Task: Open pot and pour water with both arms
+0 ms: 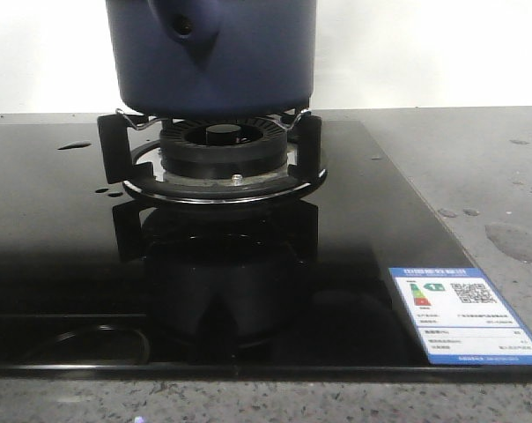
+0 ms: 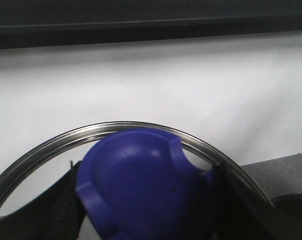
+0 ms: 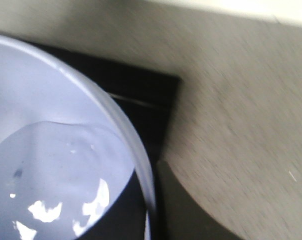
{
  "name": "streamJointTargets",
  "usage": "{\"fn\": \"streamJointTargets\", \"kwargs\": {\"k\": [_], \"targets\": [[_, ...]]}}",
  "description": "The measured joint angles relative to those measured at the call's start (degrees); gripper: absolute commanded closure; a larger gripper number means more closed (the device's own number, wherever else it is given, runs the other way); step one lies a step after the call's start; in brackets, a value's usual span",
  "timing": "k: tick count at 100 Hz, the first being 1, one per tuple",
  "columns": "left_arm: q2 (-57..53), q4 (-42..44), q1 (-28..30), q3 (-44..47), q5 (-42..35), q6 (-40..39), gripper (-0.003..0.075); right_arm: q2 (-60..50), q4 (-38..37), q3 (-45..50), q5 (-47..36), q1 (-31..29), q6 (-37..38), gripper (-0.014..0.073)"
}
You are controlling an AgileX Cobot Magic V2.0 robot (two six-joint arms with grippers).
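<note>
The dark navy pot (image 1: 213, 62) stands on the burner's pan support at the top of the front view, its stubby handle with a round hole (image 1: 185, 26) facing me. Neither gripper shows in that view. In the left wrist view my left gripper (image 2: 146, 220) is shut on the blue knob (image 2: 136, 185) of a glass lid with a steel rim (image 2: 116, 127), held up before a white wall. In the right wrist view my right gripper (image 3: 152, 220) has one dark jaw inside and one outside a pale bowl's rim (image 3: 136, 145). Water (image 3: 56, 175) lies in the bowl, glinting.
The gas burner (image 1: 220, 154) sits on a black glass hob (image 1: 336, 264) with an energy label (image 1: 464, 315) at its front right. The hob lies in a grey speckled counter (image 1: 477, 159). Water droplets and a thin puddle (image 1: 513, 240) lie on the counter at right, and drops (image 1: 72, 145) on the hob at left.
</note>
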Motion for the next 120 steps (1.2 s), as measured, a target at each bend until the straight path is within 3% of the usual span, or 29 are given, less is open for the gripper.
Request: {"fn": "streamJointTargets", "kwargs": {"k": [27, 85, 101, 120], "targets": [[0.0, 0.0, 0.0, 0.0, 0.3, 0.0, 0.0393, 7.9, 4.1, -11.0, 0.2, 5.8, 0.1, 0.0657], [0.0, 0.0, 0.0, 0.0, 0.3, 0.0, 0.0393, 12.1, 3.5, -12.0, -15.5, 11.9, -3.5, 0.0645], [0.0, 0.0, 0.0, 0.0, 0.2, 0.0, 0.0393, 11.8, 2.7, -9.4, -20.5, 12.2, -5.3, 0.0645], [0.0, 0.0, 0.0, 0.0, 0.2, 0.0, 0.0393, 8.0, 2.2, 0.9, -30.8, 13.4, -7.8, 0.0645]]}}
